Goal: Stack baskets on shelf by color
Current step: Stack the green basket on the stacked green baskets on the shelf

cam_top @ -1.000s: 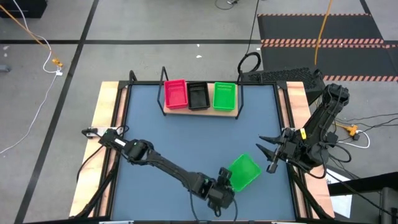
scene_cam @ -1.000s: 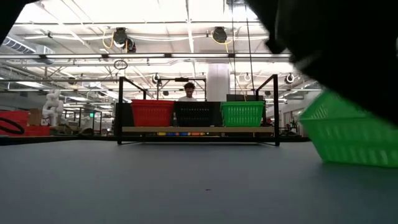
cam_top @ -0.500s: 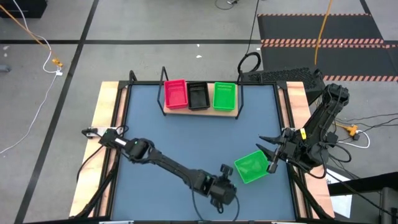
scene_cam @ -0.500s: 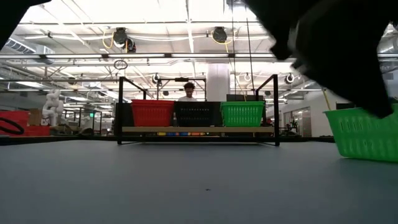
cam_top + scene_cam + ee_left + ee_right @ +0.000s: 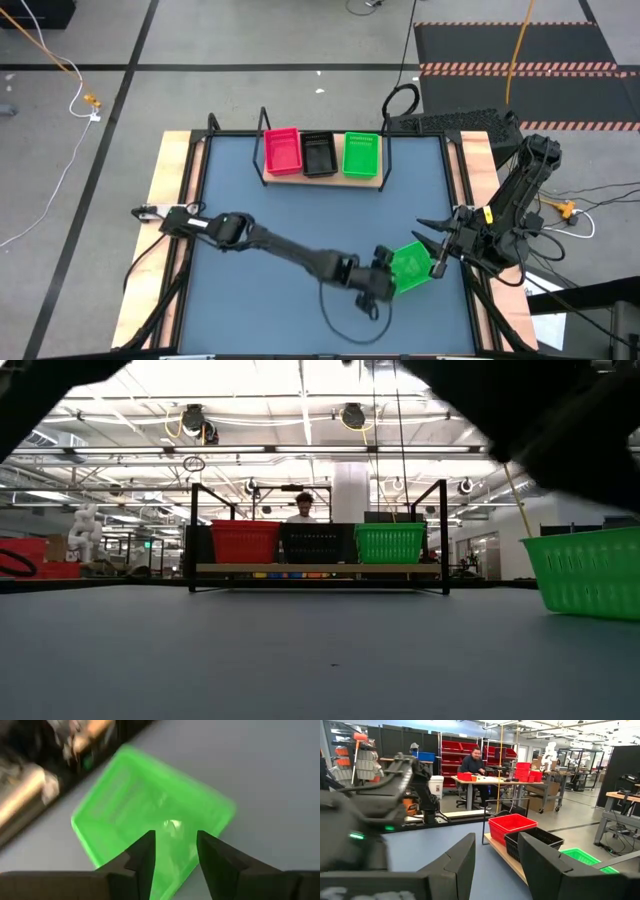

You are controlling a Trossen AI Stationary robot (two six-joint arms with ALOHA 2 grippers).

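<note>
The left gripper (image 5: 383,283) is reached far across the table (image 5: 300,220) to its front right part, just beside a loose green basket (image 5: 410,268). In the left wrist view its fingers (image 5: 145,851) are seen parted, with the basket's open mesh interior (image 5: 150,805) showing between and beyond them; whether a wall is pinched cannot be told. The basket is set on the tabletop, turned at an angle to the table's edges, and in the low view (image 5: 585,570) it is seen standing upright near the right margin.

The right gripper (image 5: 437,247) is held just beside that basket on its right, at the table's right edge, with its fingers (image 5: 455,865) spread apart and nothing between them.

The shelf (image 5: 322,178) is placed at the far side of the table, centred. On it, three stacks are lined up side by side, touching: red (image 5: 282,150) on the left, black (image 5: 319,154) in the middle, green (image 5: 361,154) on the right. How many baskets are nested in each cannot be told.

A wide stretch of bare tabletop lies between the shelf and the grippers, crossed only by the left arm (image 5: 280,250). The near left part of the table is also bare. A seated person (image 5: 472,767) is seen in the room behind.
</note>
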